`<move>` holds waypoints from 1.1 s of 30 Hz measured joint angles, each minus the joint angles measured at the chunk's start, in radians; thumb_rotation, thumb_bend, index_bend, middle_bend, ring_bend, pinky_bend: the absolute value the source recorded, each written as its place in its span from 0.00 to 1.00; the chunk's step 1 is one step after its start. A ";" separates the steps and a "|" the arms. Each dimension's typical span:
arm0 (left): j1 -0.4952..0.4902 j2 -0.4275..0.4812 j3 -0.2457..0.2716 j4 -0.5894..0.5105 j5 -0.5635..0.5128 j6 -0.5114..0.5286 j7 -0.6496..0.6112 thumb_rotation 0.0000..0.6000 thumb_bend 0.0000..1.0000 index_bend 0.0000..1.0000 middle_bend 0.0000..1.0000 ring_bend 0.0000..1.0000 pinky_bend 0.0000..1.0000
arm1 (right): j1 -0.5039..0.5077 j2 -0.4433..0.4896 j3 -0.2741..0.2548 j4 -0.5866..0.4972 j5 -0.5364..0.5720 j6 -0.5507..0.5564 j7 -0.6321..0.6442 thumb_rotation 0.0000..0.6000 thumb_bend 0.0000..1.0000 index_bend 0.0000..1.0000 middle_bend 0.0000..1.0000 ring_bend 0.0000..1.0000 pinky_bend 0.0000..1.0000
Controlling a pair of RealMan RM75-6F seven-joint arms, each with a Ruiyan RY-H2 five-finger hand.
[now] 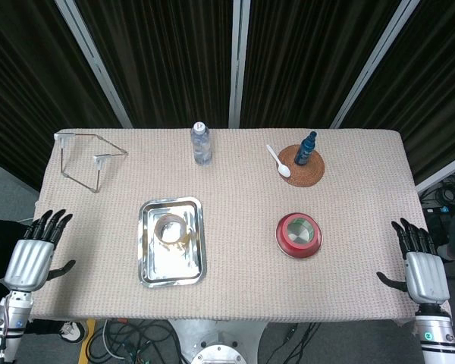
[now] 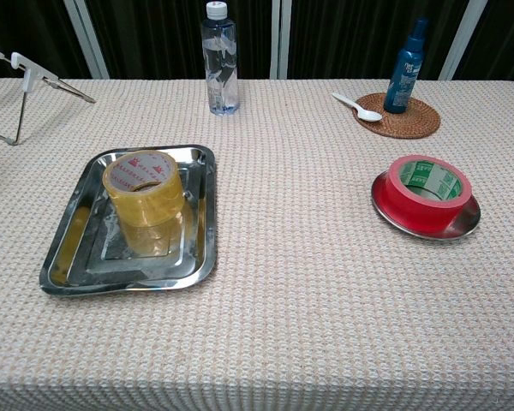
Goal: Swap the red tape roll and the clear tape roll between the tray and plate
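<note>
Nearest the chest camera, at the lower left of its frame, sits the steel tray (image 2: 68, 257), and the clear tape roll (image 2: 143, 187) stands flat in its upper half, close to the far rim. Right of centre, the plate (image 2: 467, 220) carries the red tape roll (image 2: 428, 192), lying flat with its hole facing up and covering most of the plate.

From the head view, the left hand (image 1: 36, 254) hovers at the lower left edge of the frame, just off the tablecloth (image 1: 235, 296), fingers stretched out and apart, holding nothing; the tray with its clear roll lies well to the right of it. Mirroring it at the lower right edge, the right hand (image 1: 422, 265) is also spread wide and empty, with the red roll well apart to its left.

Along the top of the table stand a wire stand (image 1: 87, 157), a water bottle (image 1: 201, 143), and a woven coaster (image 1: 302, 167) bearing a blue spray bottle (image 1: 307, 149), with a white spoon (image 1: 277, 160) resting on its left edge
</note>
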 measured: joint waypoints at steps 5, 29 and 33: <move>-0.002 -0.001 0.004 -0.002 0.006 -0.003 -0.006 1.00 0.11 0.10 0.07 0.00 0.16 | 0.008 0.006 -0.001 -0.010 0.006 -0.020 -0.012 1.00 0.00 0.00 0.00 0.00 0.00; -0.007 0.002 0.015 -0.002 -0.003 -0.031 -0.028 1.00 0.11 0.10 0.07 0.00 0.16 | 0.343 -0.065 0.087 -0.132 0.281 -0.407 -0.448 1.00 0.00 0.00 0.00 0.00 0.00; -0.005 0.003 0.016 0.007 -0.002 -0.027 -0.047 1.00 0.11 0.10 0.07 0.00 0.16 | 0.394 -0.113 0.089 -0.122 0.327 -0.435 -0.499 1.00 0.00 0.00 0.00 0.00 0.00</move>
